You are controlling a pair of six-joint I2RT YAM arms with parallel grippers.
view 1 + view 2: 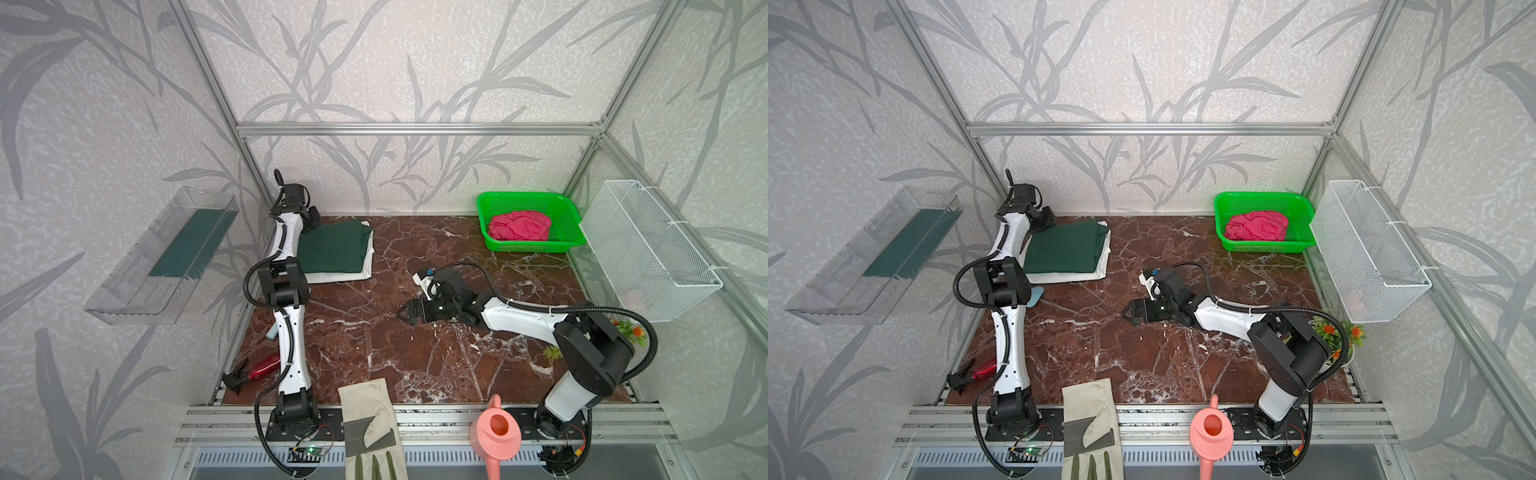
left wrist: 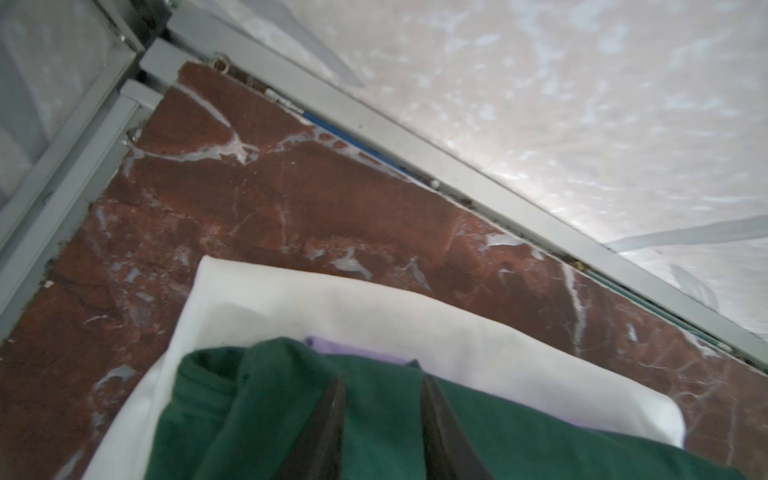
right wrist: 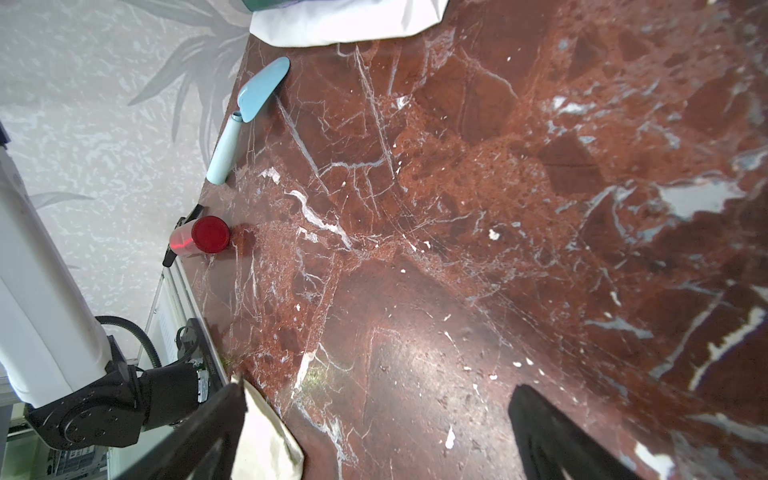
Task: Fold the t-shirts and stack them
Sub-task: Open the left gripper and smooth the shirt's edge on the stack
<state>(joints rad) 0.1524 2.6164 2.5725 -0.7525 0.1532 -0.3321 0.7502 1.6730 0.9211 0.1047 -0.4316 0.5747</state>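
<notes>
A folded dark green t-shirt (image 1: pixel 334 249) lies on top of a white t-shirt (image 1: pixel 357 272) at the back left of the marble table. In the left wrist view a lilac t-shirt (image 2: pixel 353 351) peeks out between the green t-shirt (image 2: pixel 382 419) and the white one (image 2: pixel 332 307). My left gripper (image 1: pixel 314 218) is at the stack's far left corner. Its jaws (image 2: pixel 382 378) stand a little apart with green cloth between them, and I cannot tell whether they pinch it. A crumpled pink-red t-shirt (image 1: pixel 519 225) sits in the green basket (image 1: pixel 528 195). My right gripper (image 1: pixel 405 312) hovers wide open and empty (image 3: pixel 378 386) over bare table.
A beige work glove (image 1: pixel 370 424) and a pink watering can (image 1: pixel 496 436) hang over the front edge. A red spray bottle (image 1: pixel 262 368) and a blue trowel (image 3: pixel 249 116) lie along the left edge. A white wire basket (image 1: pixel 648 249) hangs on the right wall and a clear shelf (image 1: pixel 162 257) on the left.
</notes>
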